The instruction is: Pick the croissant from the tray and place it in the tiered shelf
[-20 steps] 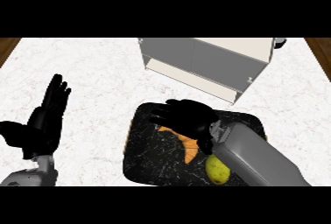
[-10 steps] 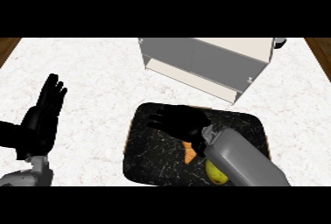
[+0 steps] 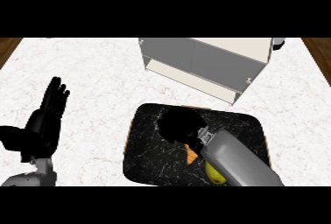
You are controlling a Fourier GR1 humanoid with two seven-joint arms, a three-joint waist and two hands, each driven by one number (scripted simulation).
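The dark tray [image 3: 244, 124] lies at the near right of the counter. My right hand [image 3: 179, 126] is curled down over the tray's middle and covers most of the orange croissant [image 3: 192, 154], of which only a tip shows below the wrist. I cannot see whether the fingers are round it. The grey and cream tiered shelf [image 3: 203, 65] stands behind the tray, apart from the hand. My left hand [image 3: 43, 122] rests open at the left edge, fingers up.
A yellow fruit [image 3: 214, 174] lies on the tray beside my right forearm, partly hidden by it. A dark round object [image 3: 279, 43] sits at the back right by the shelf. White marble counter stretches left of the tray.
My right hand has drawn down onto the croissant, hiding more of it. The left hand has shifted slightly down.
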